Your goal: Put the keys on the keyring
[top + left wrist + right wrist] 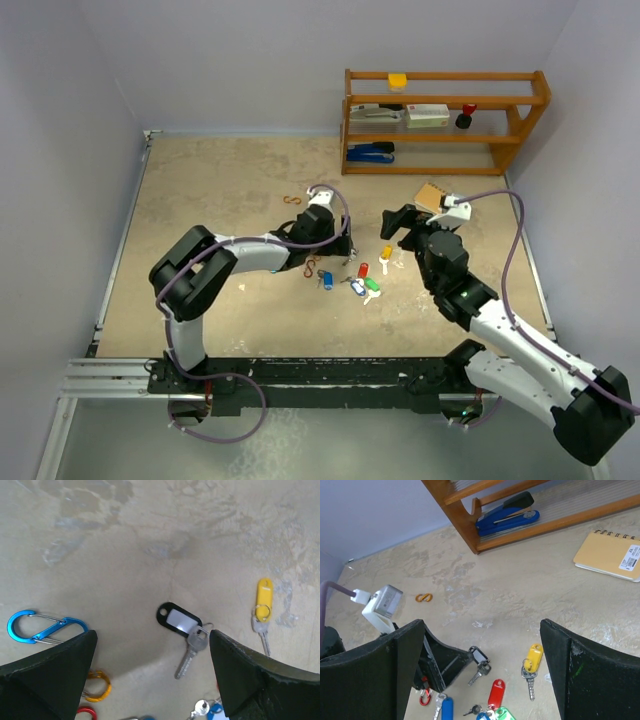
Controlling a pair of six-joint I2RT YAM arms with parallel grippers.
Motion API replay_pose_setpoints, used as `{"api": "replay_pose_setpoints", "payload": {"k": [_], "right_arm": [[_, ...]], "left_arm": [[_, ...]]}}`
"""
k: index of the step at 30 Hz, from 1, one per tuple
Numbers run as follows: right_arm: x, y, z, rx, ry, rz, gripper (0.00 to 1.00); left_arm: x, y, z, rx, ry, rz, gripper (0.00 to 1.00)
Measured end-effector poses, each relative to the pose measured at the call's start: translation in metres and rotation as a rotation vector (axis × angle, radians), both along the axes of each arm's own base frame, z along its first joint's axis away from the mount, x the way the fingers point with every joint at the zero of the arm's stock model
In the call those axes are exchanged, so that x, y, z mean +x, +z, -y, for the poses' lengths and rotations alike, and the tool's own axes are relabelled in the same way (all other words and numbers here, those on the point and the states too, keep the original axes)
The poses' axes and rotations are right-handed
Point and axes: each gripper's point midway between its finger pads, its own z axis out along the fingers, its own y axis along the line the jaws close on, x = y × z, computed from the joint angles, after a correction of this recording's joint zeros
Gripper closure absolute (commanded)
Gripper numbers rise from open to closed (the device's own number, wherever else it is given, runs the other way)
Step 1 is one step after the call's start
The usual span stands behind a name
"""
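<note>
Several small keys with coloured tags lie on the table. In the left wrist view a black-and-white tagged key (179, 620) lies between my left gripper's (152, 636) open fingers, nearer the right one, and a yellow tagged key (263, 598) lies to the right. The right wrist view shows the yellow key (533, 659), a red tag (496, 693), a blue tag (447, 709) and a green tag (505, 714), the red and green bunched together. My right gripper (482, 626) is open and empty above them. From above, the left gripper (345, 250) is low by the keys and the right gripper (399, 223) hovers beside it.
Coloured S-shaped clips lie nearby: blue (43, 628), orange (98, 686) and red (85, 713) under the left gripper, another orange one (423, 598) further off. A wooden shelf (520, 118) with a stapler (507, 512) stands at the back right, with a notebook (609, 555) in front of it.
</note>
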Motion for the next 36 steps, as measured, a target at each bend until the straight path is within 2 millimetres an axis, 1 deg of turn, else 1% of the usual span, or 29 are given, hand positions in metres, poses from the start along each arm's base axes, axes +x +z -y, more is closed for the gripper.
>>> {"api": "replay_pose_setpoints", "payload": {"k": [5, 9, 16, 19, 22, 26, 29, 34, 36], "right_arm": [[0.001, -0.003, -0.001, -0.006, 0.001, -0.009, 0.0], [0.002, -0.007, -0.002, -0.012, 0.003, -0.018, 0.0], [0.003, -0.009, -0.002, -0.015, 0.003, -0.022, 0.0], [0.003, -0.009, -0.003, -0.015, 0.003, -0.023, 0.0], [0.003, -0.009, -0.003, -0.015, 0.004, -0.023, 0.0], [0.004, -0.011, -0.004, -0.019, 0.005, -0.03, 0.0], [0.004, -0.014, -0.004, -0.024, 0.007, -0.037, 0.0], [0.004, -0.015, -0.006, -0.024, 0.013, -0.039, 0.0], [0.004, -0.015, -0.006, -0.024, 0.015, -0.039, 0.0]], "left_arm": [[0.022, 0.0, -0.026, -0.016, 0.07, 0.016, 0.07], [0.036, 0.0, -0.047, -0.016, 0.123, 0.022, 0.07], [0.054, 0.0, -0.078, -0.009, 0.2, 0.028, 0.07], [0.057, 0.001, -0.091, 0.011, 0.229, 0.025, 0.07], [0.055, 0.0, -0.101, 0.042, 0.244, 0.015, 0.07], [0.05, 0.003, -0.108, 0.069, 0.246, 0.003, 0.07], [0.05, 0.021, -0.111, 0.068, 0.256, 0.027, 0.07], [0.065, 0.066, -0.113, 0.059, 0.286, 0.116, 0.07], [0.07, 0.079, -0.113, 0.053, 0.295, 0.141, 0.07]]}}
